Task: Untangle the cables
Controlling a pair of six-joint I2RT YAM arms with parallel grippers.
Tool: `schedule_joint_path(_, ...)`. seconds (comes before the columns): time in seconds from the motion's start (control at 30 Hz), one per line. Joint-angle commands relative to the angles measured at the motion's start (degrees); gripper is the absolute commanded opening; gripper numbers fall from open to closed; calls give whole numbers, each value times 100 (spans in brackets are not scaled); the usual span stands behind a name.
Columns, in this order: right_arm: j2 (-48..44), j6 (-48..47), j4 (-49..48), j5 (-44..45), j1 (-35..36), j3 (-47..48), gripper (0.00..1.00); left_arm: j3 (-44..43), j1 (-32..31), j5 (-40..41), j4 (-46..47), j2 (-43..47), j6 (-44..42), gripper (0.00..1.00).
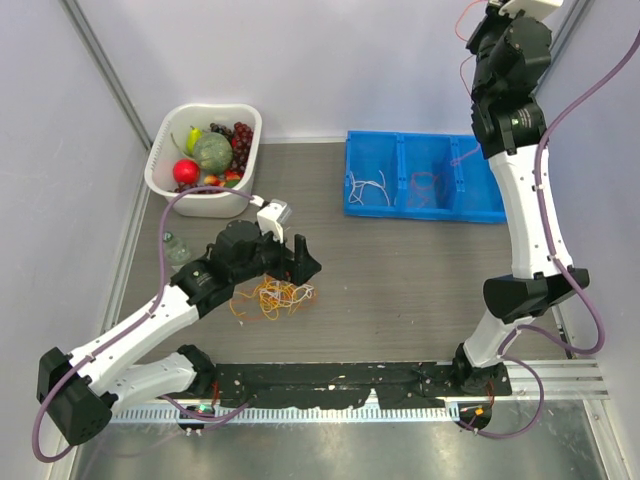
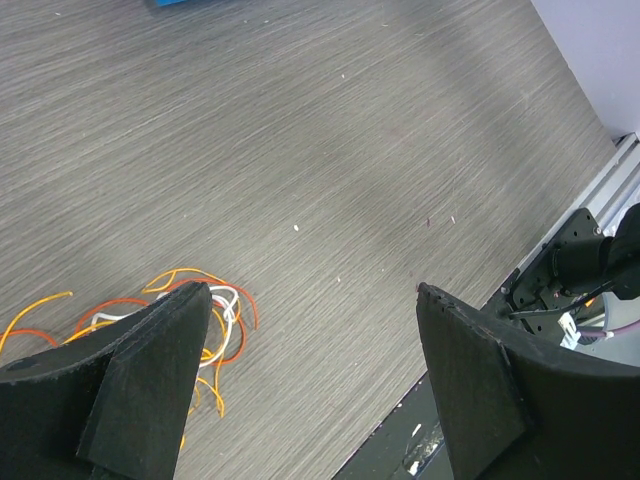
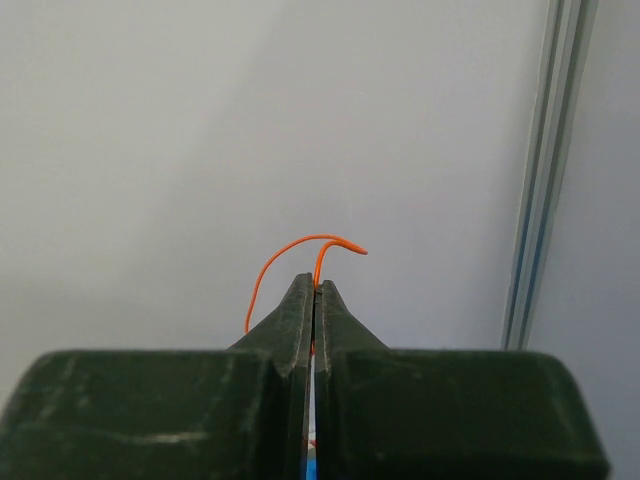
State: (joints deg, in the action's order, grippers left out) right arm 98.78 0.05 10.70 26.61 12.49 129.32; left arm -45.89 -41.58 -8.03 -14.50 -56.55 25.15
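Cables (image 1: 278, 297) are seen heaped in a loose tangle on the table (image 1: 420, 300) just beside the wide-spread left gripper (image 2: 312, 295), while one orange strand (image 3: 290, 252) is pinched in the closed right gripper (image 3: 315, 285).

The cables (image 1: 277, 295) make a tangle of orange, yellow and white with a little red, on a table (image 1: 400, 270) of grey, finely streaked wood grain. A single orange wire (image 3: 300, 250) shows against the black right gripper (image 3: 315, 288); the left gripper (image 2: 315, 300) is black too. The bin (image 1: 425, 213) is bright blue, with white strands (image 1: 370, 187) and red ones inside. The basket (image 1: 158, 170) is white, its fruit (image 1: 212, 152) green, red and dark purple. The hoses (image 1: 585, 75) are purple.
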Motion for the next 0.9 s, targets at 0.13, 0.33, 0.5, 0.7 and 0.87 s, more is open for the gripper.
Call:
schedule_joint_path(0.13,176,372,-296,-288,-221,-399,1,62,10,12,88,92,78,88)
schedule_joint_path(0.33,203,408,-358,-367,-221,-416,1,80,10,91,35,101,87,87)
schedule_joint_path(0.5,63,416,-481,-227,-221,-1056,1,36,1,459,-158,127,227,86)
schedule_joint_path(0.7,-307,768,-850,-191,-238,-2532,1,1,10,1830,-719,-47,640,84)
schedule_joint_path(0.87,-360,1145,-991,-95,-300,-3649,1,-122,10,2156,-1239,-347,1035,84)
